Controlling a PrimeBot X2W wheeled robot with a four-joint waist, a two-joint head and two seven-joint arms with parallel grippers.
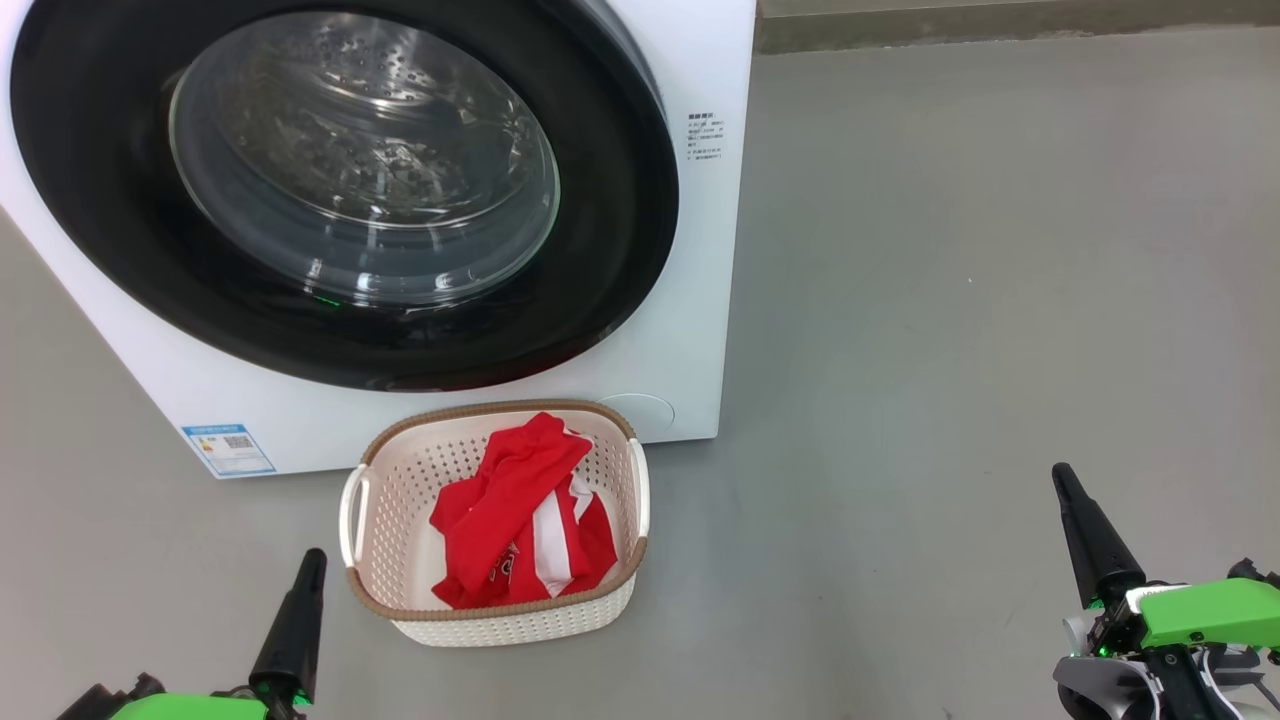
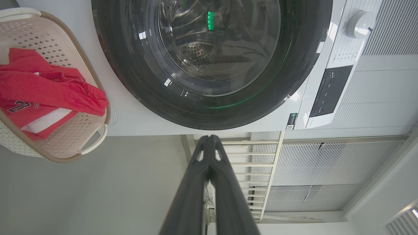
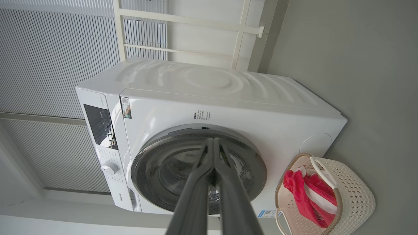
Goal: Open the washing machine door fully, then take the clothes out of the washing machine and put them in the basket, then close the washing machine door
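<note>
- The clothes (image 1: 505,500) lie in the basket (image 1: 520,625), which sits just in front of the washer (image 1: 700,330) and its shut door (image 1: 620,250).
- The left gripper (image 1: 312,565), fingers pressed together and empty, is near the basket's left side.
- The right gripper (image 1: 1064,480), also pressed together and empty, is well apart to the basket's right.

Brightly and evenly lit, by soft, diffuse light with no hard shadows. Only a faint shade on the floor (image 1: 950,300) close around the basket (image 1: 500,625). Glares in white streaks and patches across the washing machine door (image 1: 100,220), mostly on its clear centre, with small green glints near the lower rim. Sharp throughout the head view. Bends straight lines toward the edges of both wrist views, most plainly along the slatted wall (image 3: 49,49). Goes slightly soft on the left gripper (image 2: 209,140) and right gripper (image 3: 214,140) toward the bottom edge.
</note>
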